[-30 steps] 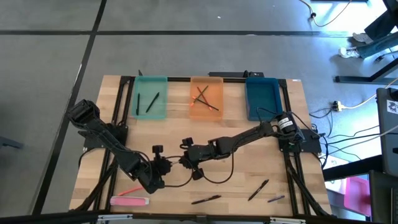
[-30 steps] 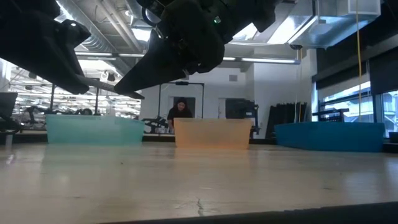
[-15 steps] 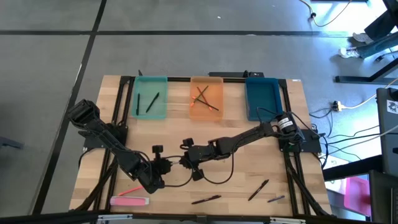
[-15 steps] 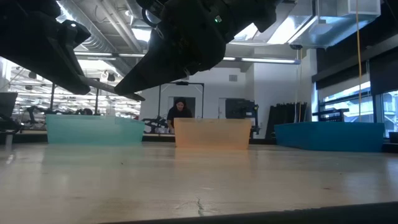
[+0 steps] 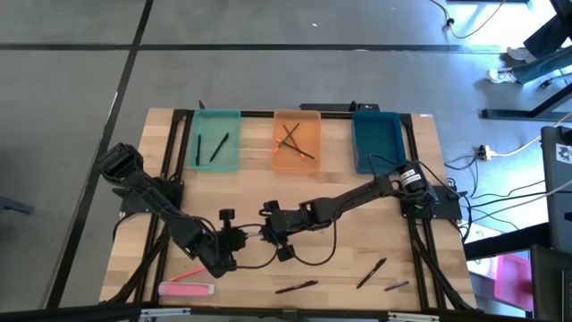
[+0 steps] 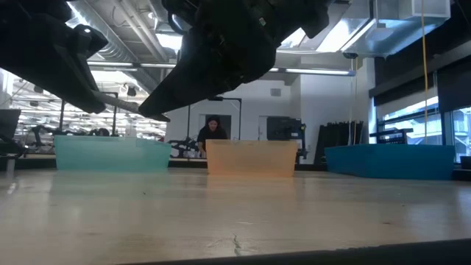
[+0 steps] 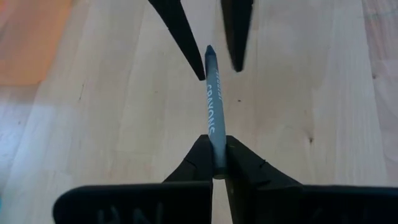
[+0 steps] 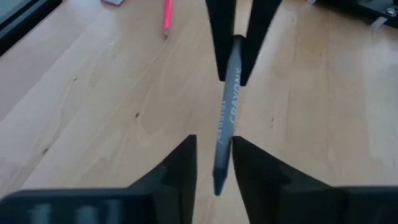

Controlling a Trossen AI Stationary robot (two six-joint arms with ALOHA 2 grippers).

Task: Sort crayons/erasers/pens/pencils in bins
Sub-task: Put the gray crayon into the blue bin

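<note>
A grey-blue crayon (image 7: 211, 99) hangs above the middle of the table, and both grippers meet at it. My left gripper (image 7: 215, 163) is shut on one end. My right gripper (image 8: 214, 168) is open, with its fingers (image 7: 186, 43) on either side of the other end (image 8: 221, 163); I cannot tell whether they touch it. The teal bin (image 5: 217, 139) holds two black pens. Crossed pencils lie in the orange bin (image 5: 297, 139). The blue bin (image 5: 376, 139) stands at the far right. A pink eraser (image 5: 186, 289) lies at the near left. My left gripper pinches the crayon's end (image 7: 216, 144) between its two fingertips. The fingers slant downward and lie along the crayon, which sticks out straight ahead of them. The crayon is lifted clear of the table, its free end (image 7: 210, 53) between my right gripper's fingers.
A pink pencil (image 5: 189, 275) lies beside the eraser. Dark sticks (image 5: 297, 287), (image 5: 371, 273), (image 5: 397, 286) lie along the near edge. A cable (image 5: 313, 255) loops under my right arm. The low view shows a person (image 6: 213, 131) in the room behind the bins.
My right gripper has opened around the crayon's end, and the dark shape of its fingers is wider in the low view. My left gripper has kept its place on the crayon. The crayon has not moved.
</note>
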